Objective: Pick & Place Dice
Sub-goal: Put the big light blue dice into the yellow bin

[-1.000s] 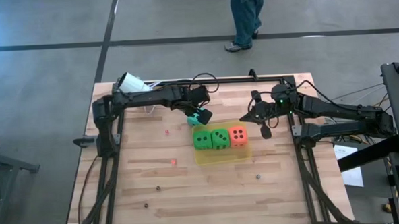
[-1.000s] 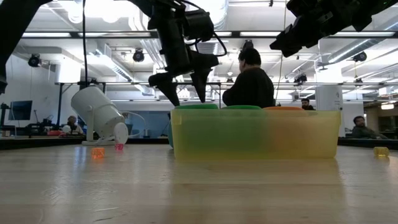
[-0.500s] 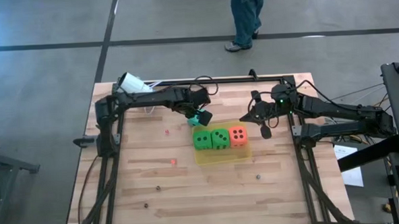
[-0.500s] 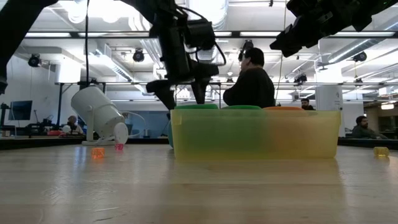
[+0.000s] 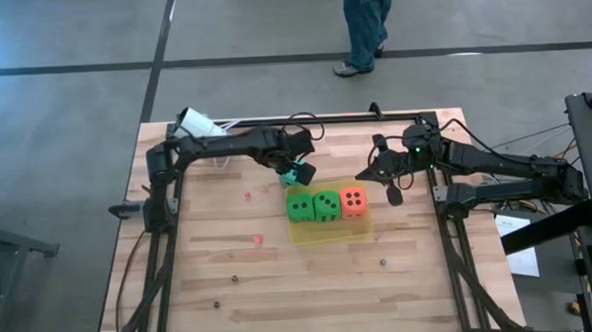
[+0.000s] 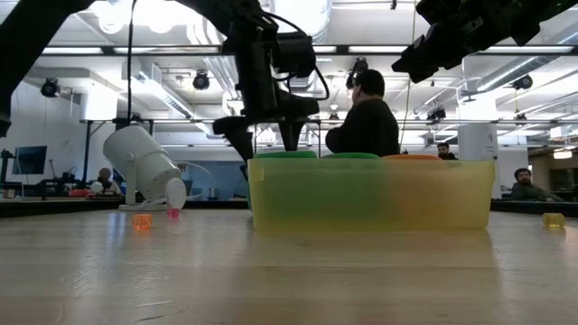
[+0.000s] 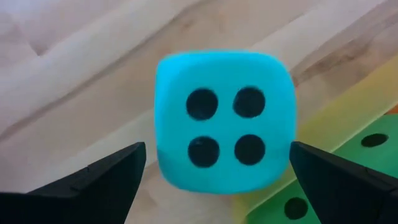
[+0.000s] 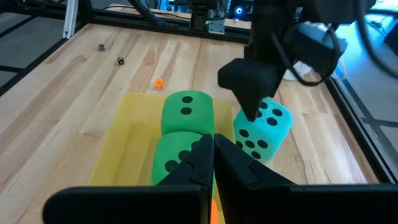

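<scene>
The teal die (image 7: 224, 121), four pips up, sits on the table at the far left corner of the yellow tray (image 5: 329, 232). It also shows in the right wrist view (image 8: 264, 127). My left gripper (image 5: 298, 172) is open, pointing down over it, one finger on each side (image 7: 217, 149); I cannot tell whether they touch. Two green dice (image 5: 301, 206) (image 5: 326, 205) and the orange-red die (image 5: 354, 200) lie in the tray. My right gripper (image 5: 393, 194) is shut and empty, raised near the tray's right end.
A white cylinder-shaped camera (image 5: 196, 120) lies at the far left corner. Several tiny dice are scattered on the wood, among them an orange one (image 5: 254, 240) and a dark one (image 5: 383, 262). A person (image 5: 365, 23) stands beyond the far edge.
My left gripper has gone down toward the teal die, its fingertips now sunk behind the tray's rim in the low view. The dice and the tray have stayed put.
</scene>
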`<action>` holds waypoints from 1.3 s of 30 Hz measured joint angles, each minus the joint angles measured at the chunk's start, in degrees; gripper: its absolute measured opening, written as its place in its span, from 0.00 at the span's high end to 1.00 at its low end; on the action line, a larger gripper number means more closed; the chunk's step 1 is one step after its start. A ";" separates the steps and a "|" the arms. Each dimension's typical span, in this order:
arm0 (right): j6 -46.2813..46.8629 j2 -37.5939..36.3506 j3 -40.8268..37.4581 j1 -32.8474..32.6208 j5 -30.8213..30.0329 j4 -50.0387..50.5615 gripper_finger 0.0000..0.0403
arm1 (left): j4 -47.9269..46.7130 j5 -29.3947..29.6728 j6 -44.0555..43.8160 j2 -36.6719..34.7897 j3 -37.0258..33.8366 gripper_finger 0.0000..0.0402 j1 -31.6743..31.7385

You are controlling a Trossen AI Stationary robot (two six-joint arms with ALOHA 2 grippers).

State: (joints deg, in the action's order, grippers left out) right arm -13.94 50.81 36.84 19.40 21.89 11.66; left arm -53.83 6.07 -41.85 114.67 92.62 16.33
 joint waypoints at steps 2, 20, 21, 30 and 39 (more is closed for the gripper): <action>-0.02 0.00 0.00 -0.02 0.02 0.00 0.98 | 0.11 0.74 -0.01 -0.04 0.69 0.00 -0.05; -0.02 0.00 0.00 0.00 0.02 0.02 0.98 | 2.22 0.73 5.66 0.82 0.69 0.00 -0.12; -0.02 0.00 0.00 0.00 0.02 0.02 0.98 | 2.15 0.77 5.70 1.10 0.65 0.00 -0.12; -0.02 0.00 0.00 0.00 0.00 0.05 0.98 | 3.16 -0.99 6.62 2.93 0.46 0.00 0.16; -0.01 0.00 0.00 -0.01 0.01 0.04 0.98 | 6.26 -0.95 7.33 3.15 -0.25 0.00 0.12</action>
State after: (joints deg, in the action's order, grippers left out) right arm -13.95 50.81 36.84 19.39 21.90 11.70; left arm -47.57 5.13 -34.52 117.82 92.38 16.45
